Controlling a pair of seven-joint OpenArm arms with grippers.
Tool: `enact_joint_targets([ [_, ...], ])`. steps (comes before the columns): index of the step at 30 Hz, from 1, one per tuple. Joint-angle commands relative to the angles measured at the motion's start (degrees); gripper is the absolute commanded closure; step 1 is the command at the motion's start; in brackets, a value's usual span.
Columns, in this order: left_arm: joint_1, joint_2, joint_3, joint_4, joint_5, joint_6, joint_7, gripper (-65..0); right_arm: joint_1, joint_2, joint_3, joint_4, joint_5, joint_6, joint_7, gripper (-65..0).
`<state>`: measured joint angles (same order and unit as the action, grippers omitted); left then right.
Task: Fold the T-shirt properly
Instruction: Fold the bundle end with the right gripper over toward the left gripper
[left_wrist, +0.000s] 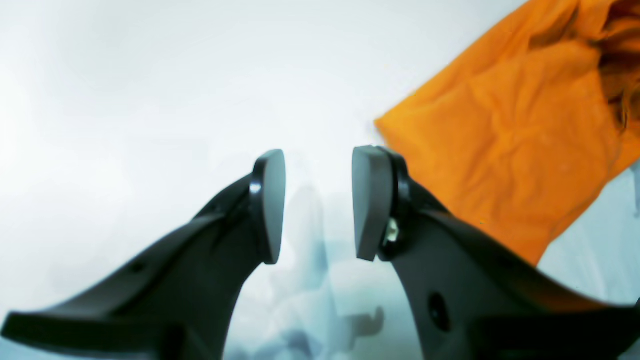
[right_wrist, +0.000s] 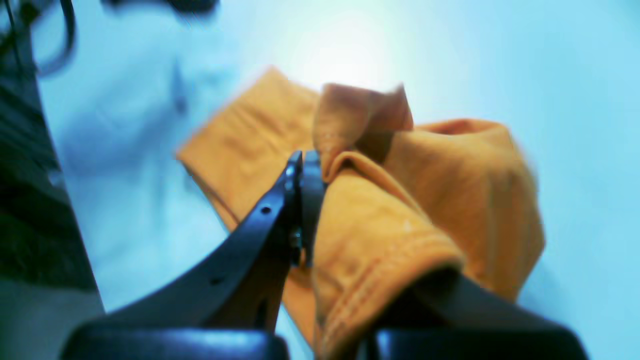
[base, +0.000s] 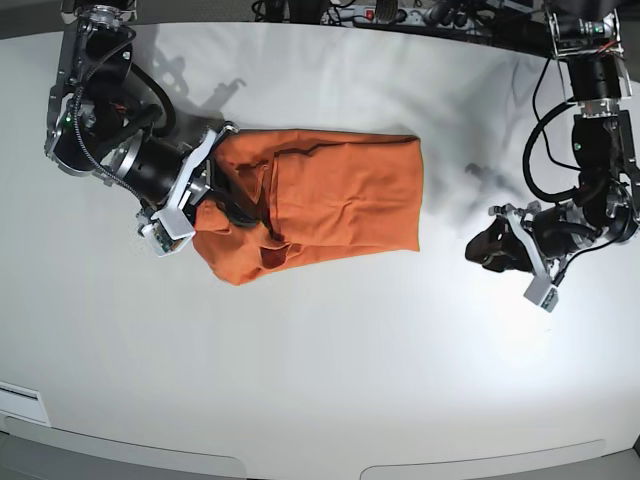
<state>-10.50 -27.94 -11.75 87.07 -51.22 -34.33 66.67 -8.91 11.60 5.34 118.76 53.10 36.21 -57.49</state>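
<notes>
One orange T-shirt (base: 330, 195) lies on seemingly plain white table (base: 320, 380).

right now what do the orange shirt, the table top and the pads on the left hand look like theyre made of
T-shirt: thin soft knit, probably cotton; it creases and bunches, and shows a stitched hem near the right hand.
Table: smooth white top with a slight sheen, laminate or painted board, cannot tell which.
Left hand pads: flat matte grey, possibly rubber, set on glossy black, seemingly plastic fingers.

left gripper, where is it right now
In the base view the left gripper hangs open over the bare white table at right, apart from the T-shirt.
</notes>
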Motion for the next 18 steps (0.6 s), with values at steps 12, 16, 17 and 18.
enact_joint_targets([
  [12,0.48,-0.98,-0.48,0.92,-3.26,-0.07,-0.79,-24.2,2.10,-10.60,-9.60,0.98,-4.63,2.21,2.89,0.0],
  [16,0.48,-0.98,-0.48,0.92,-3.28,-0.02,-0.61,-24.2,2.10,-13.94,-15.19,0.98,-9.42,2.89,3.65,0.0],
  [17,0.48,-0.96,-0.48,0.92,-3.32,-0.02,-0.63,-24.2,2.10,-14.53,-16.65,0.98,-11.08,2.82,3.98,0.0],
  [18,0.48,-0.96,-0.48,0.92,-3.48,-0.02,-0.61,-24.2,2.10,-14.97,-18.12,0.98,-12.87,2.82,4.66,0.0],
])
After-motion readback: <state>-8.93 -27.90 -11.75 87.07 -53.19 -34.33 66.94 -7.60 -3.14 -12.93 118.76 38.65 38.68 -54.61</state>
